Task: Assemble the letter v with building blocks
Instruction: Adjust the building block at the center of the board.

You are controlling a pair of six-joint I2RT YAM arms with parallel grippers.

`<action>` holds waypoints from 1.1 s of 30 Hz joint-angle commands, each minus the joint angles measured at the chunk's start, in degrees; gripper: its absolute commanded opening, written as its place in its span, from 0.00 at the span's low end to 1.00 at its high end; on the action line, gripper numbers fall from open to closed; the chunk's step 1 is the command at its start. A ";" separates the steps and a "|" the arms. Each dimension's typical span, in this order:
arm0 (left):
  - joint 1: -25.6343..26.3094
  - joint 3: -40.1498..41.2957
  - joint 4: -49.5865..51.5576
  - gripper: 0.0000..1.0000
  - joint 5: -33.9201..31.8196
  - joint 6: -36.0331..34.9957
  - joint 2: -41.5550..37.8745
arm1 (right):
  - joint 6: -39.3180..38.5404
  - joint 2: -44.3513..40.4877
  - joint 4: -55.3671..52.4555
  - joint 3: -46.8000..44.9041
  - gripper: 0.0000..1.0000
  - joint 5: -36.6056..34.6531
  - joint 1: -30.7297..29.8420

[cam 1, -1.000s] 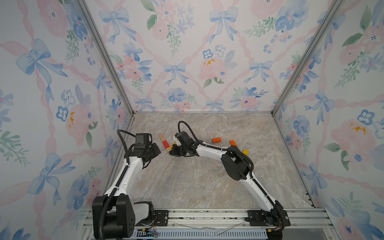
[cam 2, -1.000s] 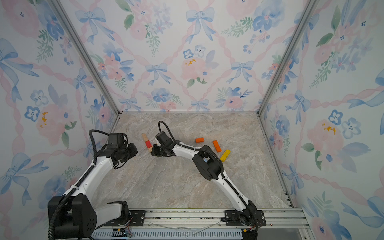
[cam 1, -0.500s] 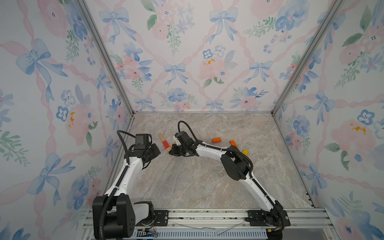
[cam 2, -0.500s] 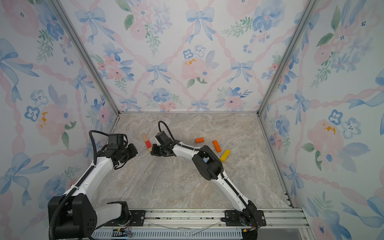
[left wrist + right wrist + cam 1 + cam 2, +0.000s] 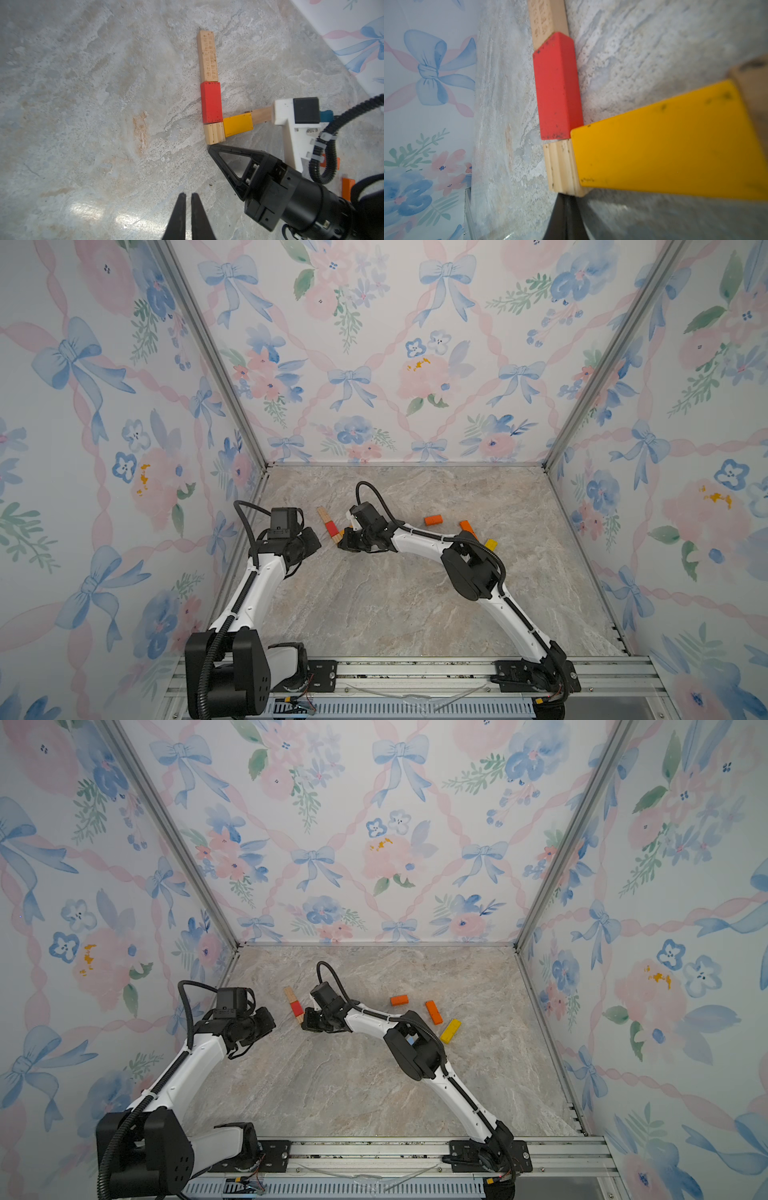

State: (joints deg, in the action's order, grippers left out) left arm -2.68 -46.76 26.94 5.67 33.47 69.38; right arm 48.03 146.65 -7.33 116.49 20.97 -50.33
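Robot test cell, as indicated by floral-papered wall panels (image 5: 374,364) set in aluminium framing (image 5: 208,344), a marble-patterned table (image 5: 374,605) and a mounting rail (image 5: 415,668).

Surface (image 5: 374,614): marbled grey-beige stone pattern.

Walls (image 5: 374,364): pale wallpaper with blue bows, pink ribbons and flowers, green leaves.

Red block (image 5: 211,101): plain red, dark specks at the edges.

Long bar (image 5: 207,56), touching one end of the red block: natural wood, printed characters.

Square block (image 5: 214,133), at the red block's other end: natural wood, grooved stripes.

Yellow block (image 5: 238,124), just beside the red block: plain yellow.

Orange block (image 5: 399,1000), orange bar (image 5: 433,1012) and yellow bar (image 5: 451,1031), well apart from the red block: plain.

Left gripper (image 5: 188,207) and right gripper (image 5: 211,150): black.

Left arm (image 5: 259,585) and right arm (image 5: 419,541): white, with black joints.
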 commanded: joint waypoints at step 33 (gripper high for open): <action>0.09 0.66 0.23 0.11 3.75 1.49 -3.64 | 1.33 -22.32 7.68 -24.45 0.00 3.68 1.06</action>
State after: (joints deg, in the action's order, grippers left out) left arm -2.66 -46.70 26.92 8.05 33.78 67.09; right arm 49.69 130.78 -2.26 94.06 23.86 -50.22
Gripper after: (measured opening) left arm 0.110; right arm 0.047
